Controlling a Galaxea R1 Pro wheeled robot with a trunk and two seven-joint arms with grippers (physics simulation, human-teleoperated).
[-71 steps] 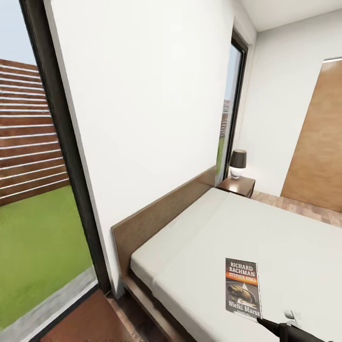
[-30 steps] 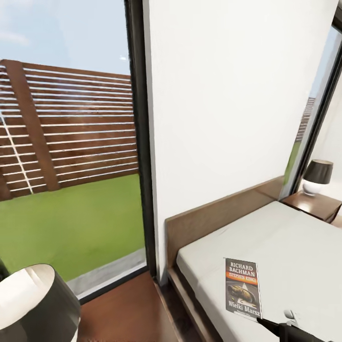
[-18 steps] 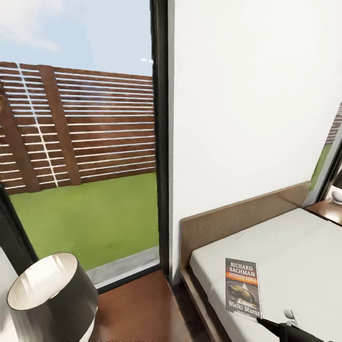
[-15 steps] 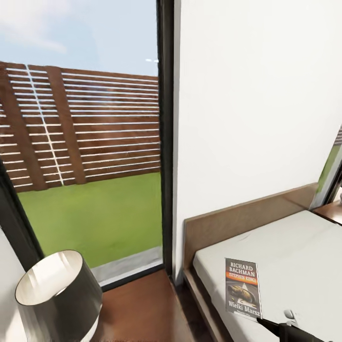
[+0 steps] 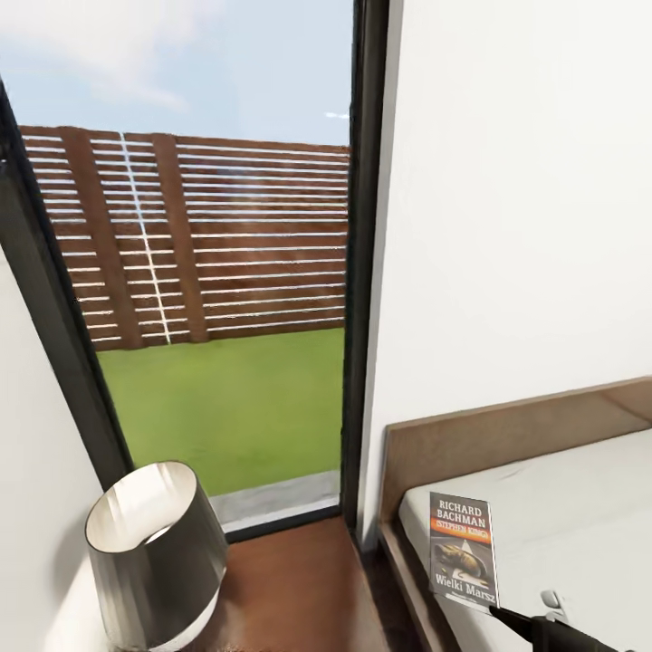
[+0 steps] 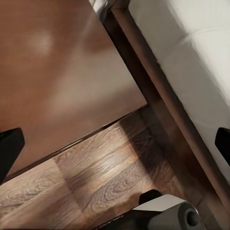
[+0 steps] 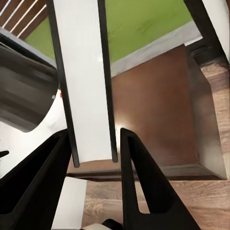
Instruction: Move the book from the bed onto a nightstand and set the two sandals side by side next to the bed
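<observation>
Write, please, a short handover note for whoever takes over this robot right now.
Right gripper: shut on the thick dark hardcover book, held upright off the off-white bed.
Left gripper: open, empty, over the floor by the glossy reddish-brown nightstand.
Done: book picked up.
Left: set it on the nightstand, clear of the black-shaded lamp; then place both blue sandals beside the bed.

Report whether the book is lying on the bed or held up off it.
Held up. The book stands upright with its cover facing the head camera, and the right wrist view shows its white page edge clamped between the right gripper fingers.
</observation>
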